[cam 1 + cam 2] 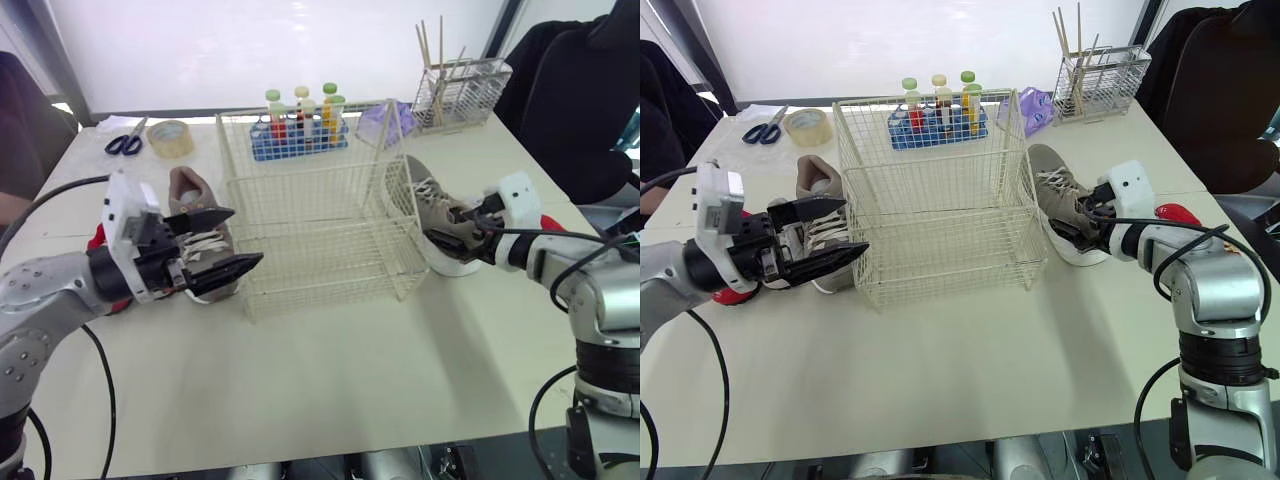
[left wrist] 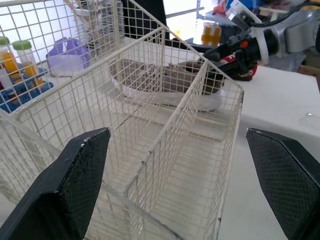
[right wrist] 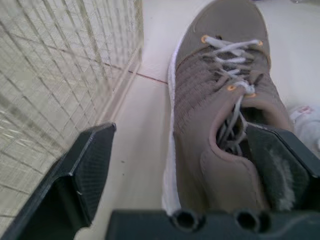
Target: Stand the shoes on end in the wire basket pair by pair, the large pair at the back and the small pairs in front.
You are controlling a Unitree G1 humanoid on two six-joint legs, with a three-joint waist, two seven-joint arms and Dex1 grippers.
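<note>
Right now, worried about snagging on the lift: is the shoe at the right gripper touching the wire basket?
Apart. The right wrist view shows a strip of bare table between the shoe and the wire basket all along the shoe's side.

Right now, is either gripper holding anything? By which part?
Nothing is held. The left gripper is open beside the wire basket. The right gripper is open around the collar of the brown shoe, not clamped.
</note>
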